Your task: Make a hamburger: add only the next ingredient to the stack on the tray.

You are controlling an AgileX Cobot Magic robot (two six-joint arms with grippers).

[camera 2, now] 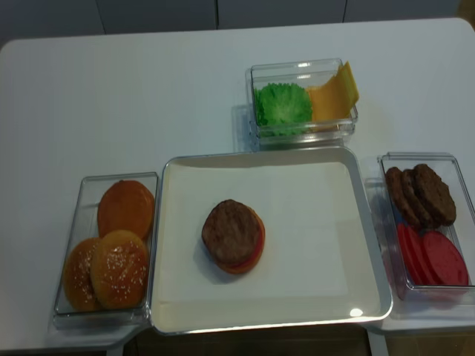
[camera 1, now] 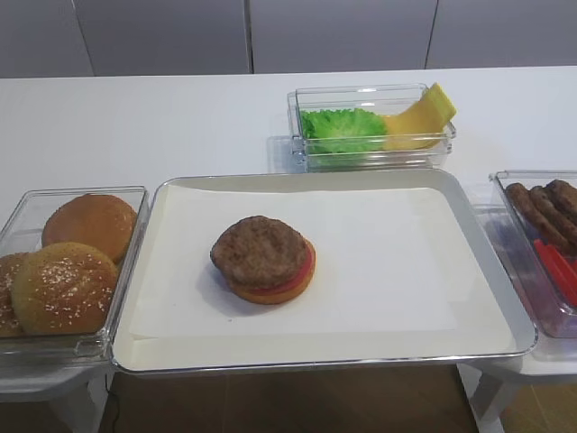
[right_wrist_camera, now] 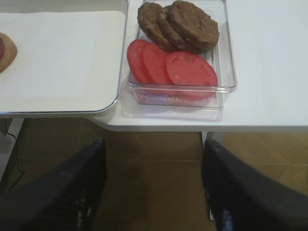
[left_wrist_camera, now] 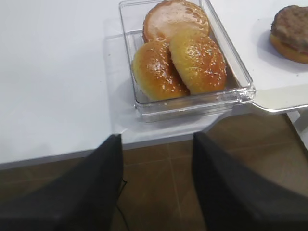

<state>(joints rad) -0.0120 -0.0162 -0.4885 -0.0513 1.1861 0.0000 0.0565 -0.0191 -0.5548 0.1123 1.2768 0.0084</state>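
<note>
A brown meat patty (camera 1: 260,250) lies on top of the stack (camera 1: 287,285), a tan bun bottom with a red slice, left of the middle of the paper-lined silver tray (camera 1: 406,271). The overhead view shows the same patty (camera 2: 231,230) on the tray (camera 2: 312,245). My right gripper (right_wrist_camera: 154,143) hangs open over the floor, in front of the table edge, with nothing between its fingers. Over the floor in front of the bun tub, my left gripper (left_wrist_camera: 157,136) is open and empty too. Neither gripper appears in the exterior views.
A clear tub to the right of the tray holds spare patties (right_wrist_camera: 183,24) and red slices (right_wrist_camera: 185,67). On the tray's left, a tub holds sesame buns (left_wrist_camera: 178,57). Behind the tray stands a tub with lettuce and cheese (camera 1: 370,126).
</note>
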